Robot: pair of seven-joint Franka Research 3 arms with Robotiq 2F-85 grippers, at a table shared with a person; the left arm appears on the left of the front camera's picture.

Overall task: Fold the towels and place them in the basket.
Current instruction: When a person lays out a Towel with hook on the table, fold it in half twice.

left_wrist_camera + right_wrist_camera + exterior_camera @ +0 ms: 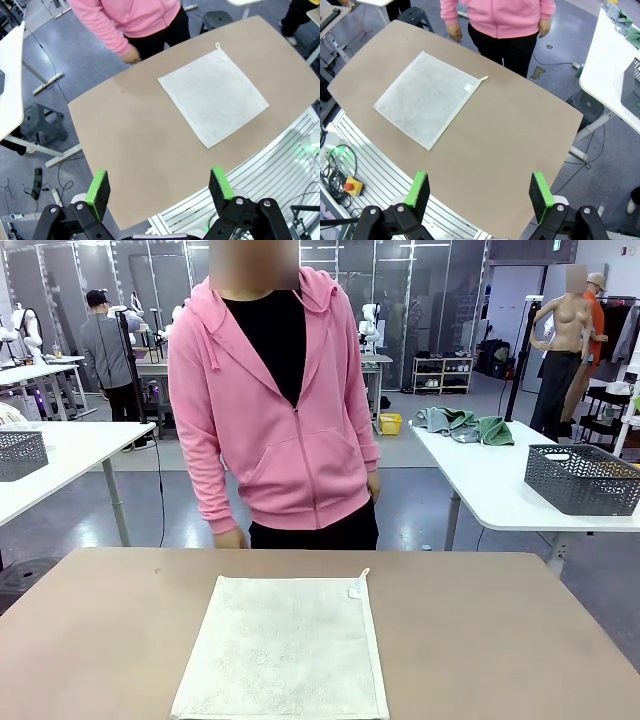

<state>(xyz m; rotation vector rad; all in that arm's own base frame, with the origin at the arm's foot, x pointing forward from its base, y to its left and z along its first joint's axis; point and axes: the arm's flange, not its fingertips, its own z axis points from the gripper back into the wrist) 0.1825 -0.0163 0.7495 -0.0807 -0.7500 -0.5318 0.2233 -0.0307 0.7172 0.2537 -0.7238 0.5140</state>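
Front view: an off-white square terry towel (280, 650) lies flat and unfolded in the middle of the tan table (500, 620). A person in a pink hoodie (280, 420) stands at the far edge. In the wrist views, the left tool (160, 186) and right tool (479, 189) hang high above the table, jaws wide apart and empty. Folding seems not yet begun. The next move likely calls for lowering a tool to pinch a towel corner.

Table (480, 620): tan top, smooth, matt.
Towel (282, 648) on table: cream terry cloth, nubby, matt.
Hoodie (290, 420) behind table: soft pink knit cloth, matt.
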